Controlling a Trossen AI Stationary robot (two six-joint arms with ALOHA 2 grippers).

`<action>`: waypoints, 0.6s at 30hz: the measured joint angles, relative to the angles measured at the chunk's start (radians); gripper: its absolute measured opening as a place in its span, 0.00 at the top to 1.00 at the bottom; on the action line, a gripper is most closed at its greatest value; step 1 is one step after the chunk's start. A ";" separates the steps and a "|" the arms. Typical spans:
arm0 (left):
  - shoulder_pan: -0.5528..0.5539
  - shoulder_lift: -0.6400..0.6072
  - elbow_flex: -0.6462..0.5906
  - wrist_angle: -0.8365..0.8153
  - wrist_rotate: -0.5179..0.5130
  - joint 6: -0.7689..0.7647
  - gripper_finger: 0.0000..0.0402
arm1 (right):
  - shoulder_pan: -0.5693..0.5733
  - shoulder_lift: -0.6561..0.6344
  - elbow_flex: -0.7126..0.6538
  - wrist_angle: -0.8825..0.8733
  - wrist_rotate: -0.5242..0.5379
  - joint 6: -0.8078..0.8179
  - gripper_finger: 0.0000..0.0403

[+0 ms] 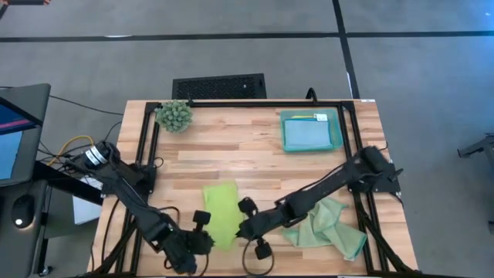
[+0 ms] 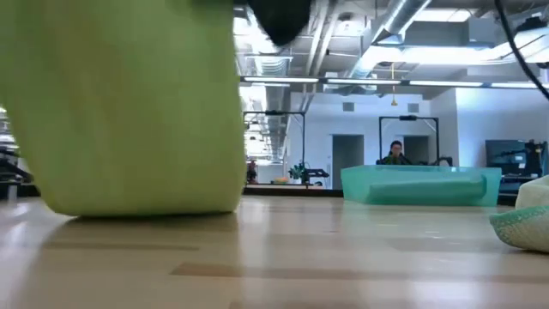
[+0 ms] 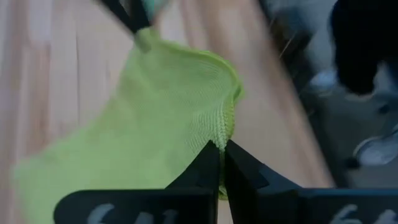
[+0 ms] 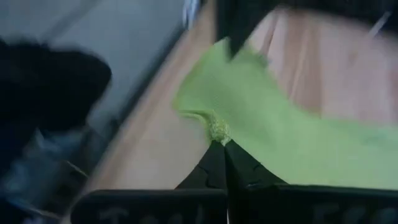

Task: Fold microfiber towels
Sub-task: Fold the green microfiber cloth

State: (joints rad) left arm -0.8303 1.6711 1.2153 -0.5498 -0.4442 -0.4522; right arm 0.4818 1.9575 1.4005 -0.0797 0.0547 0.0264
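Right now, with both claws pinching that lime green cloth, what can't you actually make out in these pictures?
- Low view: the lime green towel hangs close to the lens, hiding both grippers and the table's left side.
- High view: what lies in the teal tray is too small to tell; the right arm covers part of the pale green towel.
- Left wrist view: the left gripper shows its pinch, but the towel's far end is blurred.
- Right wrist view: the right gripper likewise.

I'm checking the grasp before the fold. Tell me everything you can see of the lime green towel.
The lime green towel is a soft, finely knitted cloth with a stitched hem, lying in a long strip near the table's front edge. The left gripper and right gripper are each shut on a near corner, lifting that end. Its far end trails on the wood. Nothing else touches it.
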 joint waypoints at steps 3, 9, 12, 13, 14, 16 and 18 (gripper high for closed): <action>-0.010 -0.010 0.135 -0.076 -0.002 0.020 1.00 | 0.027 -0.090 0.003 -0.001 0.002 0.033 0.99; -0.040 -0.009 0.360 -0.135 -0.015 0.070 1.00 | 0.114 -0.221 0.050 0.018 0.045 0.007 1.00; -0.047 -0.011 0.413 -0.133 -0.055 0.129 1.00 | 0.136 -0.236 0.068 0.018 0.118 -0.014 1.00; -0.041 -0.011 0.422 -0.149 -0.065 0.142 1.00 | 0.133 -0.234 0.068 0.012 0.140 -0.017 1.00; -0.032 -0.011 0.428 -0.176 -0.071 0.153 1.00 | 0.124 -0.231 0.068 0.001 0.160 -0.024 1.00; -0.006 -0.010 0.431 -0.239 -0.085 0.160 1.00 | 0.087 -0.225 0.066 -0.021 0.191 -0.047 1.00; 0.027 -0.010 0.425 -0.339 -0.119 0.138 1.00 | 0.032 -0.219 0.051 -0.039 0.209 -0.059 1.00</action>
State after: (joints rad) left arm -0.8028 1.6615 1.6400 -0.8884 -0.5632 -0.3145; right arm 0.5133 1.7386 1.4512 -0.1182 0.2636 -0.0328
